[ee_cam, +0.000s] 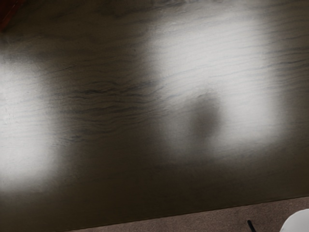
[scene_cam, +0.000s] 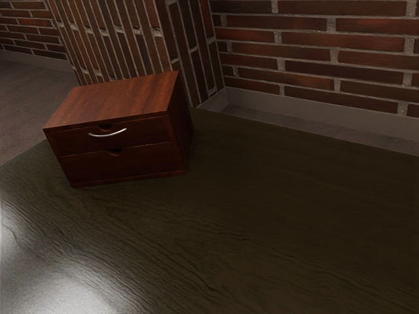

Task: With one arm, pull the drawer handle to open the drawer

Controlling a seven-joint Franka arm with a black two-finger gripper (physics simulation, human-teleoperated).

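The red-brown cabinet is seen whole in the exterior view. The wrist view gets glare-lit table and maybe a cabinet corner. The cabinet's top drawer, fitted with a curved silver handle, looks shut. A brick wall is set behind the cabinet. Gripper open or closed: can't be told.

Red-brown drawer, silver handle.

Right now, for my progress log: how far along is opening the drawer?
Done: nothing, the top drawer sits shut in the cabinet. In hand: nothing; the wrist view faces the table. Left: reaching the silver handle, gripping it, pulling.
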